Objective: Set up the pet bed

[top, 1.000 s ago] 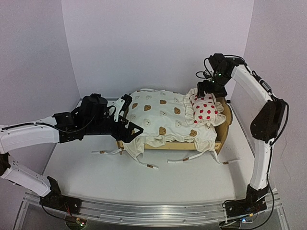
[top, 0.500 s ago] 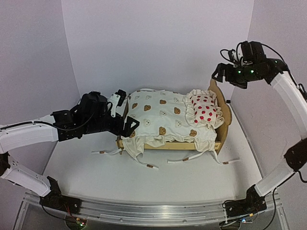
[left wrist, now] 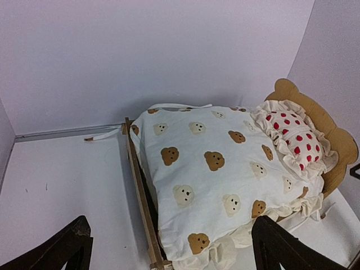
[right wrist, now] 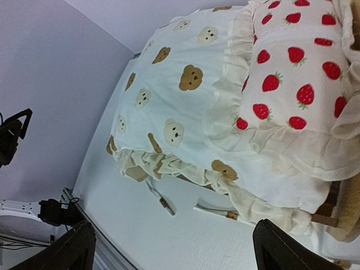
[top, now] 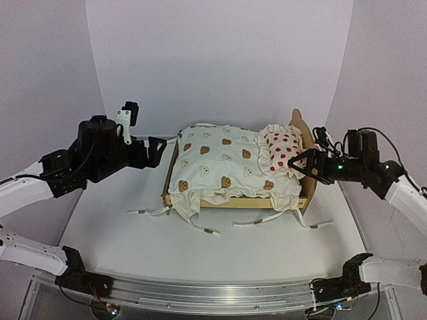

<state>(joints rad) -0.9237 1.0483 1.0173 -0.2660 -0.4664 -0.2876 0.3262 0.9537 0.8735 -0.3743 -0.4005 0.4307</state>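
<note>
Top external view: the pet bed (top: 230,203), a pale plywood frame with a rounded, ear-topped headboard, stands near the table's (top: 133,233) far edge, headboard toward the right edge. A soft cream cushion (top: 220,163) printed with brown and white bear faces covers it, its ruffled hem spilling over the near rail. Thin ties with brown tips trail onto the table. A frilled white pillow (top: 283,150) with red strawberries leans on the headboard. The left gripper (top: 143,127) hangs beyond the foot end with its jaws spread and nothing between them. The right gripper (top: 301,165), also gaping and empty, sits just beside the pillow's frill

Left wrist view: 2 dark fingertips of the left gripper (left wrist: 171,236) frame the bed's rail (left wrist: 140,197), cushion (left wrist: 219,169) and pillow (left wrist: 292,140)

Right wrist view: the right gripper (right wrist: 173,236), wide apart, looks over the pillow (right wrist: 292,67), cushion (right wrist: 174,95) and a corner of the wooden frame (right wrist: 343,214)
</note>
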